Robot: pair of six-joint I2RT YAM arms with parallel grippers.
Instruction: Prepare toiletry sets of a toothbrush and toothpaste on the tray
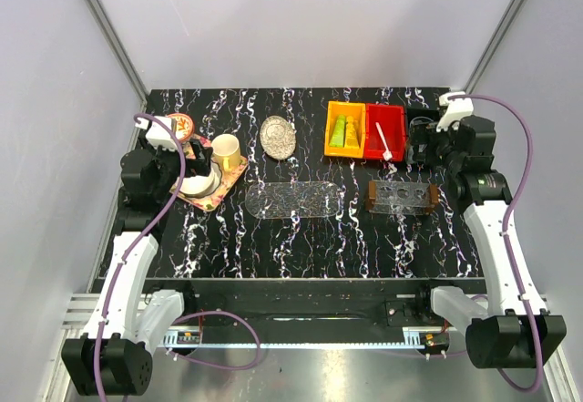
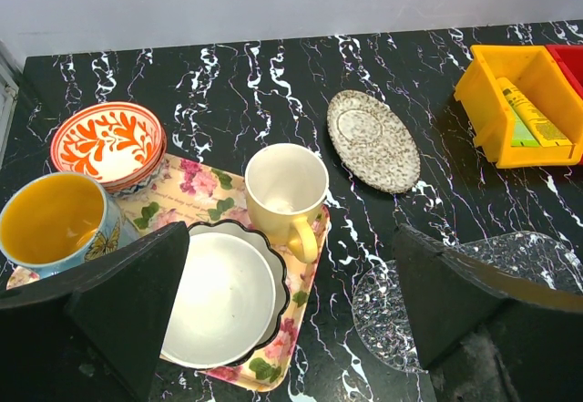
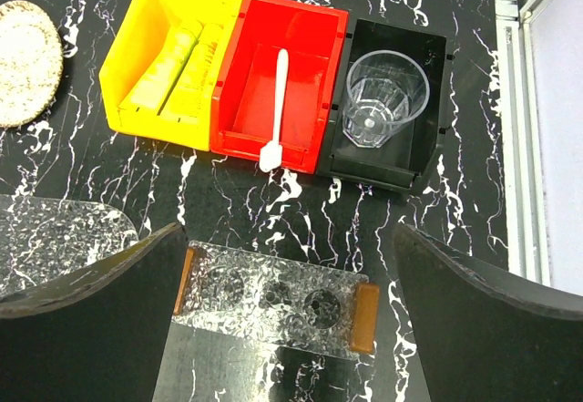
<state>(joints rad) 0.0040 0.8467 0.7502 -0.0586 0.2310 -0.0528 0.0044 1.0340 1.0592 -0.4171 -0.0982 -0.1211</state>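
**Figure. Both arms poised over the desk (image 1: 301, 238), no set yet laid out.** The left hand (image 2: 291, 238) and the right hand (image 3: 290, 236) were both released, jaws spread wide and holding nothing. The toothbrush (image 3: 276, 110) lay in the red bin (image 3: 314, 74), its head resting on the near rim. The two toothpaste tubes (image 3: 178, 69) lay side by side, touching, in the yellow bin (image 3: 155, 127) next to it. The clear oval tray (image 1: 291, 200) sat bare at mid-desk, well apart from the bins.

Likely hazards:
- The brush was slim and close to the bin walls. A finger could strike the rim, shove the bin or flip the brush out.
- A closing hand could pinch both tubes together, since they touched.
- The tray, being transparent, blended into the marbled desk, so an item might be dropped beside it.
- The floral tray (image 2: 196, 197) with its cups and the round dish (image 2: 373, 139) could be mistaken for the target.
- The clear holder (image 3: 273, 302) lay between the right hand and the tray and could be clipped in transit.
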